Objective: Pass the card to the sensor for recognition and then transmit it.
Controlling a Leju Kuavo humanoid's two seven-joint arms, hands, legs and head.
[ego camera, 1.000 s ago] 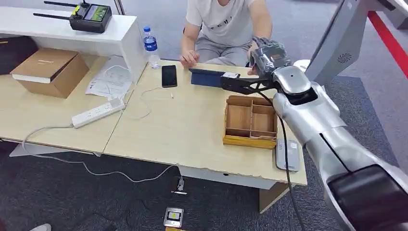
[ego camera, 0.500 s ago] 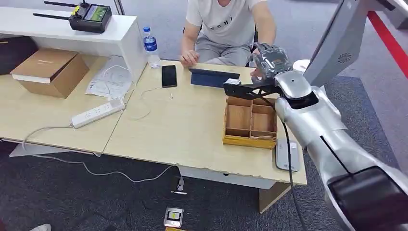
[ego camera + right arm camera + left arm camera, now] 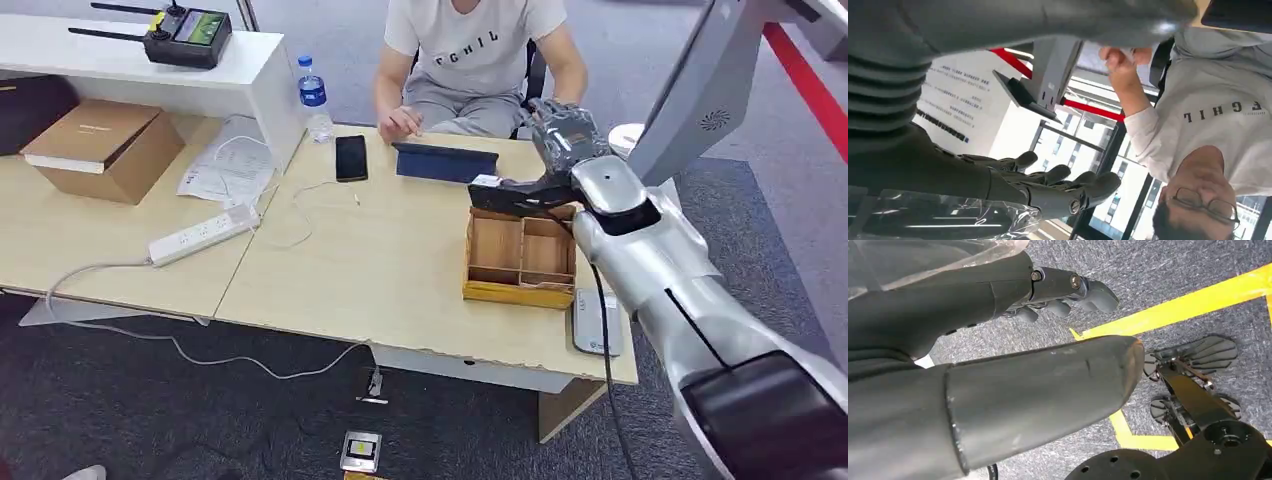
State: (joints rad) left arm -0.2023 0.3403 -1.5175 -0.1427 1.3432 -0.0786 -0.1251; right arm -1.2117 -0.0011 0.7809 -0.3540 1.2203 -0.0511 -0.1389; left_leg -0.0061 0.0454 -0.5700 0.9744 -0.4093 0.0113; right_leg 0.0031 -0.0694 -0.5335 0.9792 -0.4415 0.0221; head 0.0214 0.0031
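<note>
Head view: the right hand is raised at the upper right of centre of the frame, above the far edge of the surface, next to the seated person. In the right wrist view the right hand shows its fingers apart and lightly curled with nothing between them; it holds no card. In that same view the person's hand, raised at the upper middle of the frame, appears to pinch a small pale object that may be the card, though it is too blurred to be sure. The grey flat device at the lower right of the surface, just beside the wooden divided tray, is probably the sensor.

The left hand hangs over the carpeted floor, fingers loosely spread and holding nothing.

Step in hand, as judged: the handover to the person looks complete or nearly so, since the robot's right hand is empty and the card seems to be with the person.

Next move: most likely drawing the right arm back toward the robot, clearing the tray and the dark tablet propped up at the far middle of the surface.
</note>
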